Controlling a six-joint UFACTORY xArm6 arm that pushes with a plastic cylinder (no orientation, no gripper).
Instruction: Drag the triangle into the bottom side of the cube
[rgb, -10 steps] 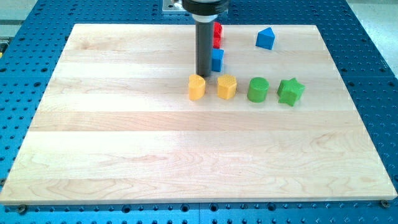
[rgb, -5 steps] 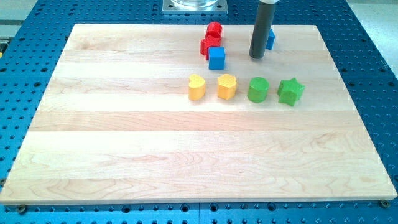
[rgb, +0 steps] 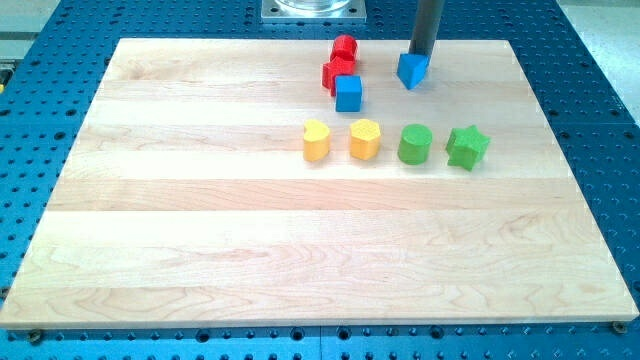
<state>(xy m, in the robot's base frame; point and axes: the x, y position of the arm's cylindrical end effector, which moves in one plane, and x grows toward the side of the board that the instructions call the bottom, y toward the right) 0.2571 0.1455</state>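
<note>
My tip (rgb: 421, 54) rests at the upper right edge of the blue triangle (rgb: 412, 71), touching or nearly so; the rod has no fingers to spread or close. Judging by the task, it stands on the block's far side to push it toward the view's bottom left. The triangle is a small solid blue wedge near the wooden board (rgb: 200, 250)'s top edge. The blue cube (rgb: 348, 93) sits apart to its left, touching a red block (rgb: 338, 73).
</note>
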